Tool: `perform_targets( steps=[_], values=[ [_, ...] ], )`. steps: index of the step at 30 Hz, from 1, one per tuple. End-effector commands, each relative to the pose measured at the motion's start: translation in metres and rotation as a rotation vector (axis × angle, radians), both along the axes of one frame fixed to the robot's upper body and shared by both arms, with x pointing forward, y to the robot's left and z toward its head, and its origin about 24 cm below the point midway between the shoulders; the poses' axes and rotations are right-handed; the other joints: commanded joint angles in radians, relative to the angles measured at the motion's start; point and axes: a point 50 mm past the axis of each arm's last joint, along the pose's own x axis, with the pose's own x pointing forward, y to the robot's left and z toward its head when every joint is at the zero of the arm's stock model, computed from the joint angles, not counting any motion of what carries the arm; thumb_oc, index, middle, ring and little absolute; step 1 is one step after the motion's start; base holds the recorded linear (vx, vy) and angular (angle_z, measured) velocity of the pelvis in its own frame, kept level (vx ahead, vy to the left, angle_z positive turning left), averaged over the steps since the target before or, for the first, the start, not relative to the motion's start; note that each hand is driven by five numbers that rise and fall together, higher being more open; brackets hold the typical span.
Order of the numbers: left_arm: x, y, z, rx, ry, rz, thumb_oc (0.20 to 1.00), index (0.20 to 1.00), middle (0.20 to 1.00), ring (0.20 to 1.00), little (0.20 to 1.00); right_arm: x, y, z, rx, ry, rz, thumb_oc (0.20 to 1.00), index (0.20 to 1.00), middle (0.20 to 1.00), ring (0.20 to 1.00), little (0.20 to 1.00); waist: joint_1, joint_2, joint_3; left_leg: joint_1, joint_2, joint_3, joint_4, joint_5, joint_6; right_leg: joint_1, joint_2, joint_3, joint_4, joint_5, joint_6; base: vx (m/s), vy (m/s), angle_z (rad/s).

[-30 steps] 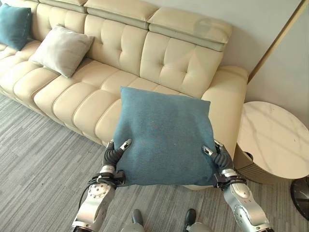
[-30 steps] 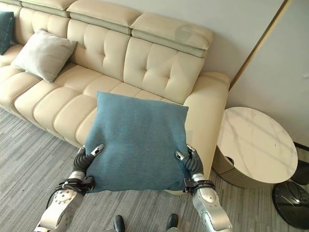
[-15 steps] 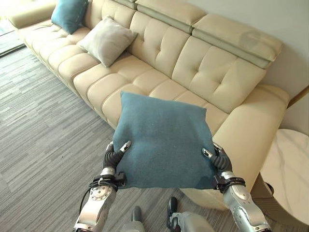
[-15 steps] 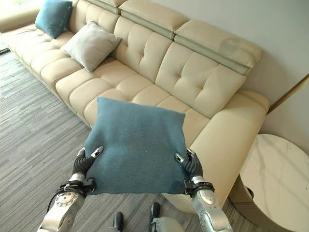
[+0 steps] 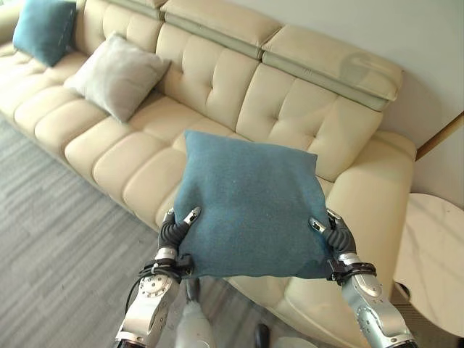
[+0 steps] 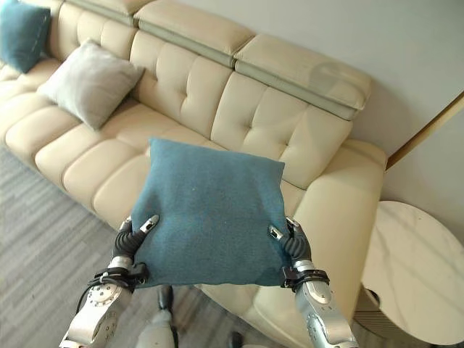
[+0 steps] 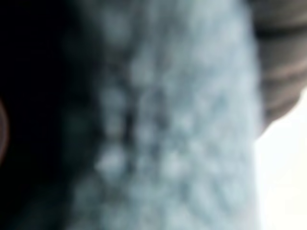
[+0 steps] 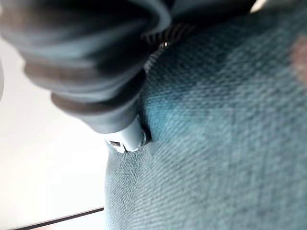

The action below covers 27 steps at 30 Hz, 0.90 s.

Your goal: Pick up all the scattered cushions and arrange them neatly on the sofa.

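Left eye view: cream sofa (image 5: pixel 217 80), grey carpet (image 5: pixel 51 239), round marble table (image 5: pixel 438 254).

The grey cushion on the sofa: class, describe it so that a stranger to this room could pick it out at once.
Start from the long cream sofa along the wall and follow its seat away from the armrest end. The grey cushion leans tilted against the tufted backrest. It is the pale one: the teal cushion on the sofa lies further along, and the teal cushion in front is gripped by the left robot hand and right robot hand.
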Motion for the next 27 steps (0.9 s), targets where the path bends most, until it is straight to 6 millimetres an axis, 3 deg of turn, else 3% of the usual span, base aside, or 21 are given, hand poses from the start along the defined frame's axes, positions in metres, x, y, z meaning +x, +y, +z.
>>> perform_targets(
  steps=[1, 6, 9, 12, 13, 16, 17, 19, 20, 21, 25, 26, 27],
  values=[
    [0.011, -0.002, 0.050, 0.031, -0.276, -0.057, 0.200, 0.200, 0.200, 0.200, 0.200, 0.014, 0.013, 0.045, 0.044, -0.258, 0.045, 0.200, 0.200, 0.200, 0.200, 0.200, 0.012, -0.015, -0.073, 0.092, 0.016, 0.013, -0.019, -0.097, -0.059, -0.064, -0.067, -0.020, 0.045, -0.066, 0.067, 0.25, 0.344, -0.20],
    [0.015, -0.002, 0.050, 0.049, -0.264, -0.061, 0.200, 0.200, 0.200, 0.200, 0.200, 0.016, 0.018, 0.046, 0.051, -0.262, 0.039, 0.200, 0.200, 0.200, 0.200, 0.200, 0.009, -0.037, -0.079, 0.123, -0.035, 0.041, -0.005, -0.149, -0.006, -0.119, -0.109, 0.030, 0.143, -0.036, 0.098, 0.12, 0.200, -0.19],
    [0.017, 0.002, 0.054, 0.059, -0.280, -0.041, 0.200, 0.200, 0.200, 0.200, 0.200, 0.019, 0.024, 0.049, 0.063, -0.276, 0.050, 0.200, 0.200, 0.200, 0.200, 0.200, 0.014, -0.033, -0.074, 0.136, -0.045, 0.077, -0.008, -0.165, 0.010, -0.164, -0.116, 0.030, 0.204, -0.019, 0.107, 0.03, 0.136, -0.37],
    [0.015, 0.008, 0.055, 0.056, -0.287, -0.013, 0.200, 0.200, 0.200, 0.200, 0.200, 0.022, 0.033, 0.049, 0.082, -0.272, 0.075, 0.200, 0.200, 0.200, 0.200, 0.200, 0.026, -0.019, -0.069, 0.180, -0.045, 0.146, -0.022, -0.187, 0.013, -0.231, -0.102, -0.097, 0.223, -0.005, 0.098, 0.06, 0.098, -0.39],
    [0.015, 0.008, 0.055, 0.056, -0.287, -0.013, 0.200, 0.200, 0.200, 0.200, 0.200, 0.022, 0.033, 0.049, 0.082, -0.272, 0.075, 0.200, 0.200, 0.200, 0.200, 0.200, 0.025, -0.018, -0.068, 0.180, -0.045, 0.145, -0.022, -0.187, 0.012, -0.230, -0.101, -0.098, 0.222, -0.004, 0.097, 0.02, 0.031, -0.75],
    [0.015, 0.009, 0.053, 0.042, -0.281, 0.008, 0.200, 0.200, 0.200, 0.200, 0.200, 0.023, 0.037, 0.049, 0.073, -0.275, 0.092, 0.200, 0.200, 0.200, 0.200, 0.200, 0.022, -0.004, -0.052, 0.218, -0.052, 0.181, -0.020, -0.211, 0.007, -0.274, -0.072, -0.247, 0.208, -0.006, 0.068, 0.04, 0.017, -0.58],
    [0.014, 0.010, 0.055, 0.040, -0.290, 0.010, 0.200, 0.200, 0.200, 0.200, 0.200, 0.022, 0.036, 0.050, 0.077, -0.275, 0.096, 0.200, 0.200, 0.200, 0.200, 0.200, 0.020, -0.007, -0.057, 0.229, -0.055, 0.201, -0.008, -0.212, 0.000, -0.231, -0.060, -0.293, 0.140, -0.015, 0.056, 0.07, -0.086, -0.21],
    [0.013, 0.009, 0.053, 0.035, -0.286, 0.011, 0.200, 0.200, 0.200, 0.200, 0.200, 0.021, 0.037, 0.048, 0.075, -0.266, 0.102, 0.200, 0.200, 0.200, 0.200, 0.200, 0.020, -0.009, -0.060, 0.248, -0.052, 0.194, -0.002, -0.234, -0.009, -0.206, -0.048, -0.275, 0.124, -0.029, 0.056, 0.09, -0.089, -0.19],
    [0.013, 0.010, 0.054, 0.027, -0.295, 0.023, 0.200, 0.200, 0.200, 0.200, 0.200, 0.022, 0.036, 0.048, 0.076, -0.271, 0.101, 0.200, 0.200, 0.200, 0.200, 0.200, 0.027, -0.012, -0.058, 0.235, -0.049, 0.212, 0.022, -0.221, -0.008, -0.201, -0.053, -0.291, 0.107, -0.008, 0.049, 0.13, -0.093, -0.24],
    [0.011, 0.011, 0.053, 0.021, -0.291, 0.025, 0.200, 0.200, 0.200, 0.200, 0.200, 0.022, 0.036, 0.047, 0.075, -0.263, 0.102, 0.200, 0.200, 0.200, 0.200, 0.200, 0.027, -0.010, -0.062, 0.247, -0.045, 0.200, 0.037, -0.248, -0.018, -0.183, -0.045, -0.277, 0.095, -0.026, 0.047, 0.04, -0.191, -0.32],
    [0.009, 0.012, 0.052, -0.002, -0.289, 0.038, 0.200, 0.200, 0.200, 0.200, 0.200, 0.023, 0.034, 0.049, 0.062, -0.265, 0.116, 0.200, 0.200, 0.200, 0.200, 0.200, 0.038, -0.015, -0.041, 0.189, -0.024, 0.178, 0.222, -0.263, -0.030, -0.146, -0.040, -0.273, 0.059, -0.018, 0.019, 0.02, -0.106, -0.19],
    [0.010, 0.013, 0.053, -0.013, -0.295, 0.054, 0.200, 0.200, 0.200, 0.200, 0.200, 0.024, 0.034, 0.051, 0.051, -0.269, 0.129, 0.200, 0.200, 0.200, 0.200, 0.200, 0.049, -0.007, -0.029, 0.152, -0.027, 0.089, 0.247, -0.247, -0.045, -0.143, -0.034, -0.244, 0.060, -0.027, 0.011, 0.04, 0.035, -0.40],
    [0.009, 0.012, 0.051, -0.023, -0.290, 0.060, 0.200, 0.200, 0.200, 0.200, 0.200, 0.024, 0.033, 0.049, 0.043, -0.258, 0.134, 0.200, 0.200, 0.200, 0.200, 0.200, 0.050, -0.004, -0.034, 0.137, -0.023, 0.023, 0.195, -0.244, -0.052, -0.138, -0.035, -0.224, 0.056, -0.030, 0.018, 0.05, 0.085, -0.48]
  ],
)
